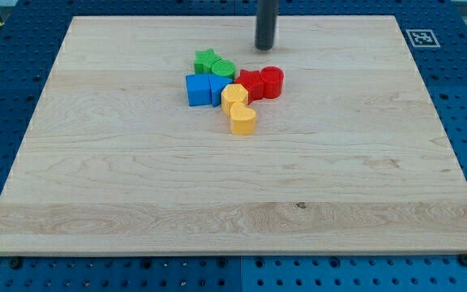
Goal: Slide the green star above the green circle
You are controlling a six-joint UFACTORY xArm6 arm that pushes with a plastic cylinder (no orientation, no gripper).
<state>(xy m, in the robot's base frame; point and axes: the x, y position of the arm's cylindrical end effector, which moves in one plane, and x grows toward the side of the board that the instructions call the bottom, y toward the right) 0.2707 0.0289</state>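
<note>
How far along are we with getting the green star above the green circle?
Done: nothing that shows. The green star sits at the view's left of the green circle, touching it, not above it. In hand: my tip stands at the cluster's upper right, clear of every block. Left: come round to the star and push it up and rightward, without dragging the circle or the blue blocks below.

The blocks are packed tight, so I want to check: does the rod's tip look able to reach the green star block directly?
Probably yes. My tip sits toward the view's top right of the cluster, and the green star block has bare wooden board along its top and left sides; only the green circle block touches its right.
</note>
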